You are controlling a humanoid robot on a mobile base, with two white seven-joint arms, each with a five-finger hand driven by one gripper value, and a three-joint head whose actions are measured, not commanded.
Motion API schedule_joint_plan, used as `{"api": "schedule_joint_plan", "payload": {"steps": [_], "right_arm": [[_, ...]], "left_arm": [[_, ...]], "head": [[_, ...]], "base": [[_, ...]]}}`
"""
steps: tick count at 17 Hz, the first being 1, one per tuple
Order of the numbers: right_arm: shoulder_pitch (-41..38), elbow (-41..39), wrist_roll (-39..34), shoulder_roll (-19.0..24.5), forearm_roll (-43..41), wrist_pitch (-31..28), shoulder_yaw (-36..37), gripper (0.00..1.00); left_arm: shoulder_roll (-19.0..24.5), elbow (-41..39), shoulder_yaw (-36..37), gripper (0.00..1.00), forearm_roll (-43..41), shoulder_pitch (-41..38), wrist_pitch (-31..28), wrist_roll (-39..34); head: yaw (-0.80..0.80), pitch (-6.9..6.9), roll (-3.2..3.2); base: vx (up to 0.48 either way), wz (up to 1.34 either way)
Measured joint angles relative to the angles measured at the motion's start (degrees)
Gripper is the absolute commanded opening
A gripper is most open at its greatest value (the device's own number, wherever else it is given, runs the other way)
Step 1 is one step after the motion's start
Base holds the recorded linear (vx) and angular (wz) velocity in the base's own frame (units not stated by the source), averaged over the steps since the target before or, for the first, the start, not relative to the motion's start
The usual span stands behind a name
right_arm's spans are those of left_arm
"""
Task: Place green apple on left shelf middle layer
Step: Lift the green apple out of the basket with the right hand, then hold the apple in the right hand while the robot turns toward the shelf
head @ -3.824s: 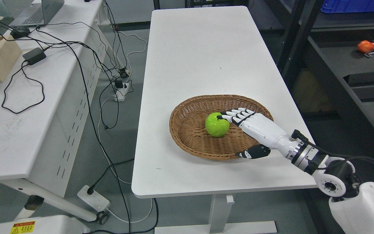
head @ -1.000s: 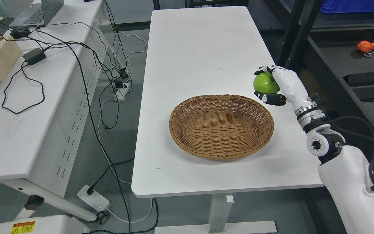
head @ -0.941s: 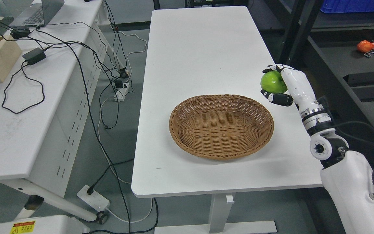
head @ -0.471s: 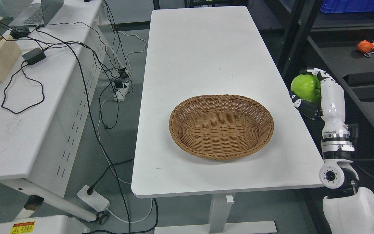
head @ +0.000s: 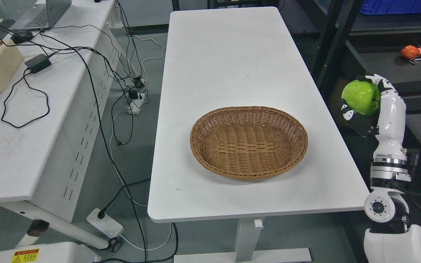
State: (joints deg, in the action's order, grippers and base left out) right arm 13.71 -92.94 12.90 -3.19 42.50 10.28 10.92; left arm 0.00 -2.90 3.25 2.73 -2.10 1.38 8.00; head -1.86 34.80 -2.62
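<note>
The right hand (head: 373, 106) wraps its fingers (head: 383, 83) around the green apple (head: 360, 98), held clear of the desk (head: 232, 54) for carrying toward the shelf (head: 397, 69).

Bright green apple (head: 360, 96), brown woven basket (head: 249, 141), white table (head: 225, 58), white-and-black robot hand (head: 375, 109).

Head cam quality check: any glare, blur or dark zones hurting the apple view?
Head view: sharp overall, no motion blur on the right hand; green apple is bright with a mild highlight, not washed out; white table is evenly lit, soft shadow under the basket; the shelf on the right is dim, low detail.
</note>
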Motion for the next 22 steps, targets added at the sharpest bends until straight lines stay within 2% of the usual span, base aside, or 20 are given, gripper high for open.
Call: {"api": "schedule_joint_plan", "payload": {"steps": [4,8,14,20,22], "right_arm": [[-0.7,-1.7,0.0,1.1,0.0,0.1,0.9,0.00],[-1.3,-2.8,0.0,1.8,-0.1,0.1,1.3,0.00],[-2.3,-3.8,1.4,2.5,-0.2,1.3,1.5,0.00],[-2.8,-4.4,1.5,2.8,-0.2,1.6,1.4,0.00],[-2.8,-4.5,1.6,2.8,-0.2,1.6,1.4,0.00]], "left_arm": [[0.0,0.0,0.0,1.00,0.0,0.0,-0.1,0.0],[0.0,0.0,0.0,1.00,0.0,0.0,-0.1,0.0],[0.0,0.0,0.0,1.00,0.0,0.0,0.0,-0.1],[0.0,0.0,0.0,1.00,0.0,-0.1,0.0,-0.1],[0.0,0.0,0.0,1.00,0.0,-0.1,0.0,0.0]], "head": [[0.00,0.01,0.00],[0.00,0.01,0.00],[0.00,0.01,0.00],[0.00,0.01,0.00],[0.00,0.01,0.00]], "base": [[-0.015,0.01],[-0.232,-0.08],[-0.424,0.04],[-0.578,0.10],[-0.495,-0.74]]}}
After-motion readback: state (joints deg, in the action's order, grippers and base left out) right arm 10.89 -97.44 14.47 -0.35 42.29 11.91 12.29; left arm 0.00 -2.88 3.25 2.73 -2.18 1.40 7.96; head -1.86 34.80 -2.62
